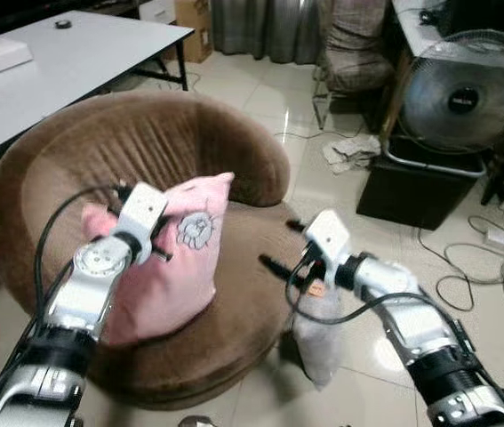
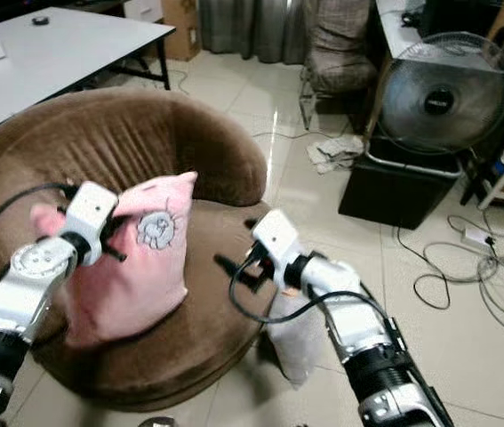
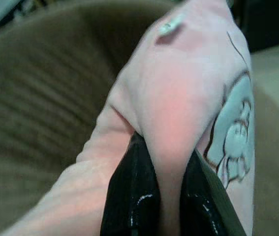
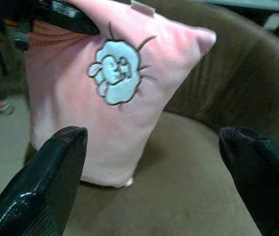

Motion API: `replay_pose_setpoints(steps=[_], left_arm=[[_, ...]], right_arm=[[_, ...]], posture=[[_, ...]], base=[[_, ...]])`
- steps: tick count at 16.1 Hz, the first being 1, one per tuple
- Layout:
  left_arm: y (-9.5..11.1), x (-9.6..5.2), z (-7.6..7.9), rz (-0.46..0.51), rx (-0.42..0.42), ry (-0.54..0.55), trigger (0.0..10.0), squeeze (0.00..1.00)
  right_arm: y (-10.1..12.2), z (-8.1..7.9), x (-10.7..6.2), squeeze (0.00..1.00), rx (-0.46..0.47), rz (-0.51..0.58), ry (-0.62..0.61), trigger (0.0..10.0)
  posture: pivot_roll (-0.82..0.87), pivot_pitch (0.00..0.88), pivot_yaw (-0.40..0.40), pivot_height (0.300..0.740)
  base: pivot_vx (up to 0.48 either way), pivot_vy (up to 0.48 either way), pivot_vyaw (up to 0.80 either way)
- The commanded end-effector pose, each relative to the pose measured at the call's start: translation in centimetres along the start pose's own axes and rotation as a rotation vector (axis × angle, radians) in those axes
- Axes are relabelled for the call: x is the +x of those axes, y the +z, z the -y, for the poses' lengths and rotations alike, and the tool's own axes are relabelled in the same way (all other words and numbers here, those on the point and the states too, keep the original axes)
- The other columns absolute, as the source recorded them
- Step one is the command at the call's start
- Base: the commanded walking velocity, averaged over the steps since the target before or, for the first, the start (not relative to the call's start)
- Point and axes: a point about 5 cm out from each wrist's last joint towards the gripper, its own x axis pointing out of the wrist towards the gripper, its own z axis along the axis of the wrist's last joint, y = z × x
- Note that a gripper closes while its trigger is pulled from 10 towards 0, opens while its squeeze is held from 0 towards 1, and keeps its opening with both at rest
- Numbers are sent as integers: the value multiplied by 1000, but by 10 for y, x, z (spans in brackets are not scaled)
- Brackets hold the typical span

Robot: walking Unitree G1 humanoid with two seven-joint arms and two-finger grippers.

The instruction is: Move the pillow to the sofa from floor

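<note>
A pink pillow [image 1: 185,271] with a pale blue sheep patch stands upright on the seat of the round brown sofa [image 1: 145,133], leaning toward the backrest. My left gripper [image 3: 164,147] is shut on the pillow's upper edge, a fold of pink fabric pinched between its black fingers [image 3: 132,196]. The left gripper [image 1: 156,249] shows at the pillow's top left side in the eye view. My right gripper [image 1: 284,246] hovers open over the seat's right front part, clear of the pillow. Between its spread fingertips [image 4: 65,147], the pillow [image 4: 95,108] is ahead.
A white plastic bag [image 1: 318,338] lies on the tiled floor against the sofa's front right, under my right arm. A large fan [image 1: 465,93] on a black box [image 1: 420,187], cables [image 1: 492,258] and a crumpled cloth [image 1: 349,151] are to the right. A white table [image 1: 56,62] stands behind the sofa.
</note>
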Motion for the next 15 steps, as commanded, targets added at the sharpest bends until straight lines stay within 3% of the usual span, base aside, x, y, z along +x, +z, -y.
replay_pose_setpoints(steps=[1, 4, 9, 11, 13, 14, 15], left_arm=[[7, 6, -7, 18, 41, 32, 10000, 0], [-13, 6, -30, -82, 119, 144, 10000, 0], [-22, -4, -63, -84, 120, 304, 10000, 0], [-31, -15, -77, -100, 161, 376, 10000, 0], [-29, -18, -81, -75, 196, 383, 10000, 0], [-28, -19, -83, -67, 233, 383, 10000, 94], [-27, -19, -84, -60, 260, 390, 10000, 918]], right_arm=[[0, -3, 5, 0, -21, -20, 42, 10000], [-1, -14, 17, 0, -15, -52, 109, 10000], [-6, -34, 20, 0, -55, -100, 258, 10000], [-4, -40, 24, 0, -75, -107, 292, 10000], [-3, -43, 27, 0, -79, -106, 297, 10000], [-2, -46, 28, 0, -89, -105, 299, 10000], [-2, -47, 27, 0, -91, -101, 297, 10000]], posture=[[191, 0, -25, 740], [153, 0, -57, 740], [119, 0, -118, 740], [106, 0, -148, 740], [104, 0, -165, 740], [103, 5, -170, 740], [101, 11, -177, 740]], base=[[0, 0, 0], [0, 0, 0], [0, 0, 0], [0, 0, 0], [0, 0, 0], [0, 0, 0], [0, 0, 0]])
